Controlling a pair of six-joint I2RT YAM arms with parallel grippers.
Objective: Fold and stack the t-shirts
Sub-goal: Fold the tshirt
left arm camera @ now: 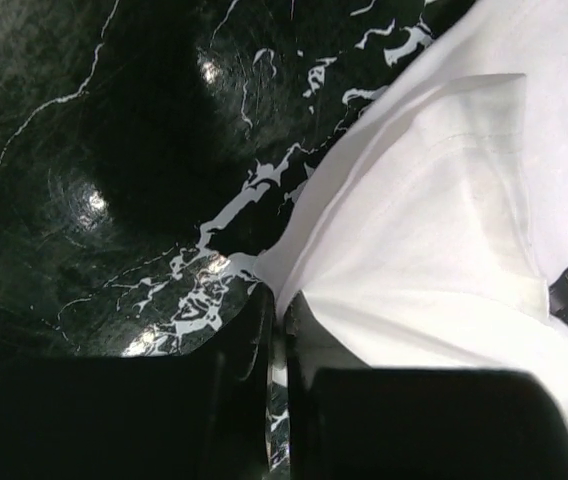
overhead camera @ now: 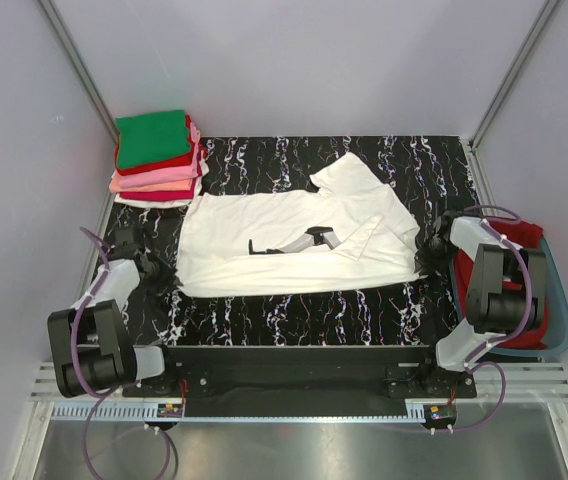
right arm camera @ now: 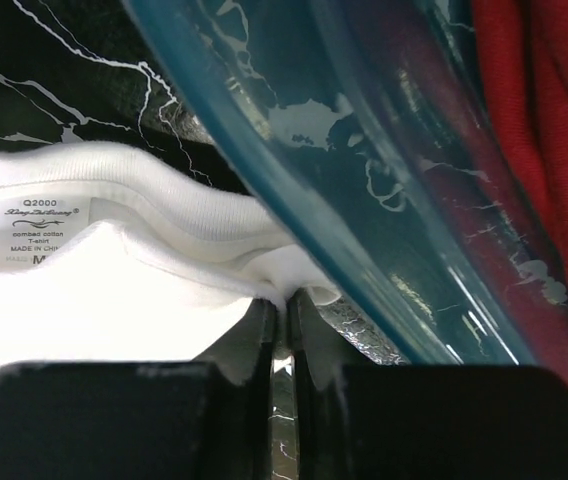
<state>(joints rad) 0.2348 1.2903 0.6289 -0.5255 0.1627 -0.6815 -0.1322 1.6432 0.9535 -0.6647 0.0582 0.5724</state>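
1. Top view: the white tee (overhead camera: pixel 294 245) lies spread on the black marbled table (overhead camera: pixel 294 320), held at both ends, ready to fold, I judge. The folded stack (overhead camera: pixel 159 160) sits in the far-left corner. Pale walls (overhead camera: pixel 314 70) all round.
2. Left wrist: my left gripper (left arm camera: pixel 276 315) has its fingers pinched together on the tee's edge.
3. Right wrist: my right gripper (right arm camera: pixel 284 305) is clamped on the collar, beside the blue tub (right arm camera: pixel 364 170) with red cloth (right arm camera: pixel 544 150) inside.

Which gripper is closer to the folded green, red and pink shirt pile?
Left. The left gripper sits in front of the pile; the right gripper is across the white t-shirt.
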